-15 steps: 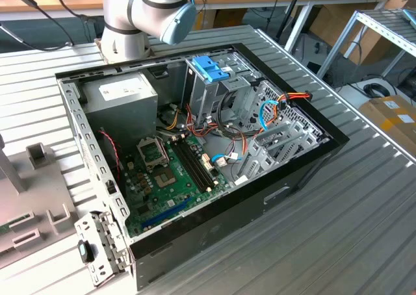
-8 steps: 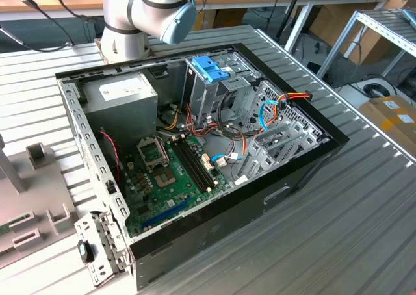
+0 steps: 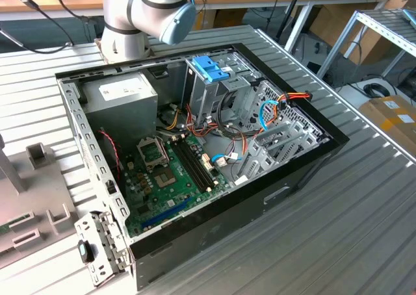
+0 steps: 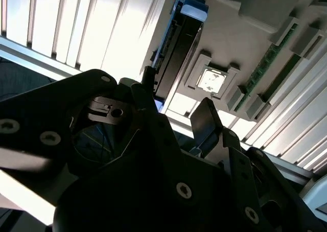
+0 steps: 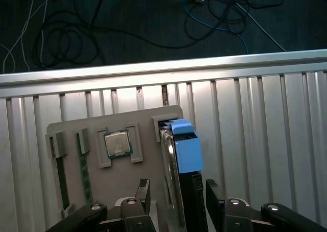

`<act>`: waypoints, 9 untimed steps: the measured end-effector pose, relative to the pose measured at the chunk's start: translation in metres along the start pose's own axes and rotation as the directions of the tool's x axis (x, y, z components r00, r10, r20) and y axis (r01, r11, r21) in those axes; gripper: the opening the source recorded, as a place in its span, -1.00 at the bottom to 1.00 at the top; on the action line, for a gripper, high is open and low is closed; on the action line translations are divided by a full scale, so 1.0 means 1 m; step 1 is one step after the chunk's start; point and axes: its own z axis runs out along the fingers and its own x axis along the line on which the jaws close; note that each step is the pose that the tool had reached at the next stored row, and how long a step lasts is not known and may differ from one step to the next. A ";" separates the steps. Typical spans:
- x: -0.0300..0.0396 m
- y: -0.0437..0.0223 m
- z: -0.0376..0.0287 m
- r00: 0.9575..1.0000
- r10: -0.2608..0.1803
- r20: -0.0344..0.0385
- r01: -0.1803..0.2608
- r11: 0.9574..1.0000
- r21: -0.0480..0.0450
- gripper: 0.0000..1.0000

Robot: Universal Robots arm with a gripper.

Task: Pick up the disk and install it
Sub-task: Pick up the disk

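Note:
The disk (image 5: 184,150) stands on edge in a slot of a grey holder tray (image 5: 76,127), its blue carrier frame uppermost. My gripper (image 5: 179,183) hangs directly over it, open, with one dark finger (image 5: 144,191) on each side of the disk and a small gap showing on at least one side. In the second wrist view the disk (image 4: 179,48) runs away from the gripper (image 4: 176,91), its blue end farthest off. The open computer case (image 3: 305,158) lies on the ribbed metal table, with its metal drive cage (image 3: 208,90) near the back.
The tray also holds a processor chip (image 5: 117,142) and memory sticks (image 5: 83,176) beside the disk. A blue clip (image 3: 211,67) tops the drive cage, and a grey power-supply box (image 3: 123,97) fills a case corner. Cables lie on the floor beyond the table edge (image 5: 163,68).

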 end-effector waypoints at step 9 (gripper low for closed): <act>-0.0076 0.0081 0.0079 1.000 0.000 0.001 0.000 1.000 0.000 0.11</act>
